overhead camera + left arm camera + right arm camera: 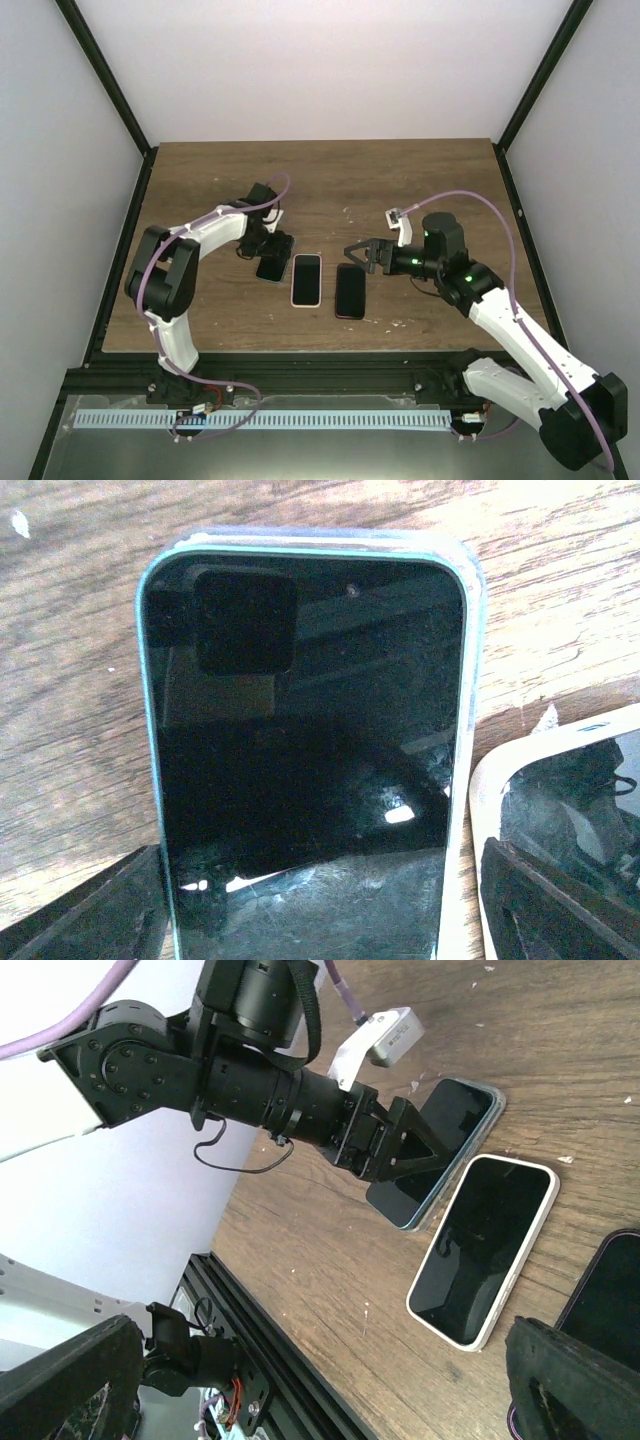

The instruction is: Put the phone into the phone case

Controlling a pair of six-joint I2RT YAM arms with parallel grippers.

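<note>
A dark-screened phone (pixel 300 740) with a teal edge lies flat on the wooden table, and the rim of a clear phone case (pixel 470 580) shows round its top and right side. My left gripper (pixel 320 920) hangs over its middle, open, one finger on each side of it. From above, the phone (pixel 272 266) sits left of centre under the left gripper (pixel 262 246). The right wrist view shows the same phone (pixel 445 1125) below the left gripper (pixel 400 1155). My right gripper (pixel 356 250) is open and holds nothing.
A white-rimmed phone (pixel 306 279) lies just right of the cased one, its rim (pixel 480 780) close to my left gripper's right finger. A dark phone with a purple edge (pixel 349 290) lies further right, under the right gripper. The table's black front rail (pixel 290 1360) runs below.
</note>
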